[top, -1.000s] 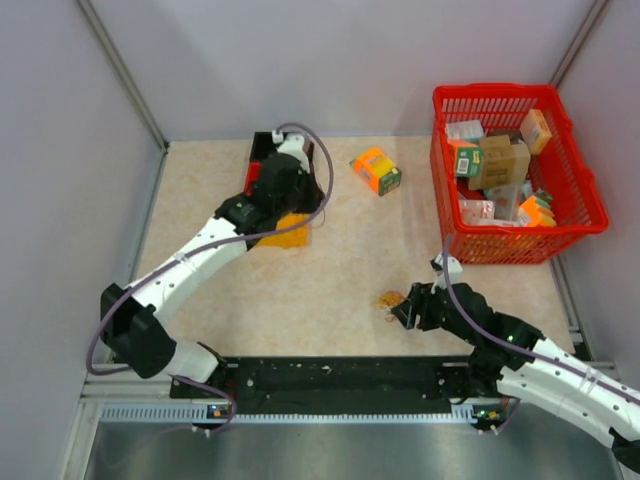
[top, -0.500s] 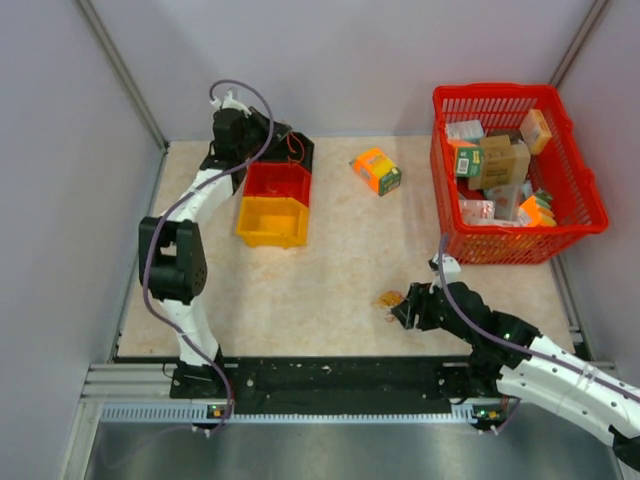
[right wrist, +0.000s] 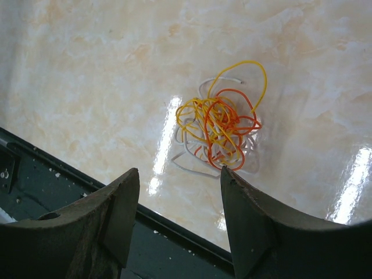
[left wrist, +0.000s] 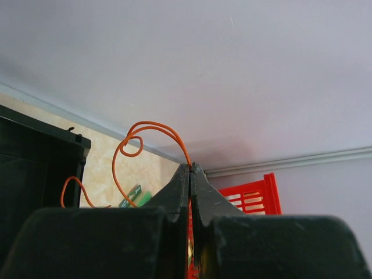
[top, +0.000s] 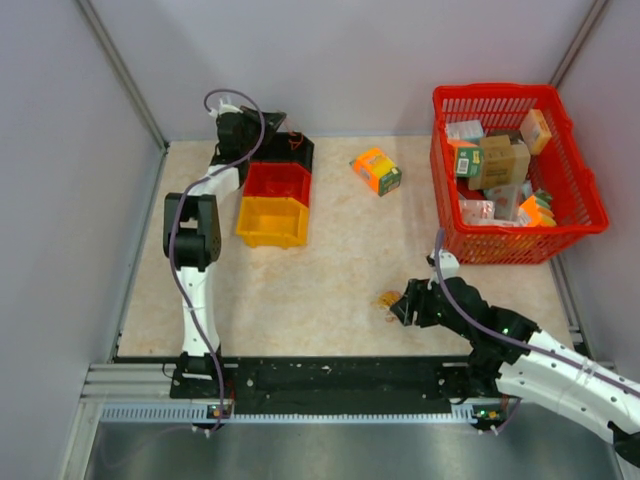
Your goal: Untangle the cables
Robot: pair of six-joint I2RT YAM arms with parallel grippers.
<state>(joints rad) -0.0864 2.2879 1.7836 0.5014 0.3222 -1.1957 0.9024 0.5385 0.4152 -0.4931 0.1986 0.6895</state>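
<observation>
The cables (top: 388, 299) lie as a small tangled clump of orange, yellow and white wires on the table near the front; the right wrist view (right wrist: 220, 125) shows them closely. My right gripper (top: 401, 311) is open and empty just short of the clump, its own camera (right wrist: 179, 172) showing the clump beyond its fingertips. My left gripper (top: 272, 128) is at the far back left over the black bin (top: 303, 152). It is shut (left wrist: 190, 170) on one orange wire (left wrist: 125, 152), which loops up from the fingertips and down toward the bin (left wrist: 35, 151).
A red bin (top: 278, 182) and a yellow bin (top: 272, 222) sit in a row in front of the black one. An orange box (top: 376, 170) lies at the back centre. A red basket (top: 495, 92) full of boxes stands at the back right. Grey walls enclose the table.
My left arm has swung from over the yellow and red bins to the back left corner, now standing over the black bin with the orange wire. The right arm has barely moved.
</observation>
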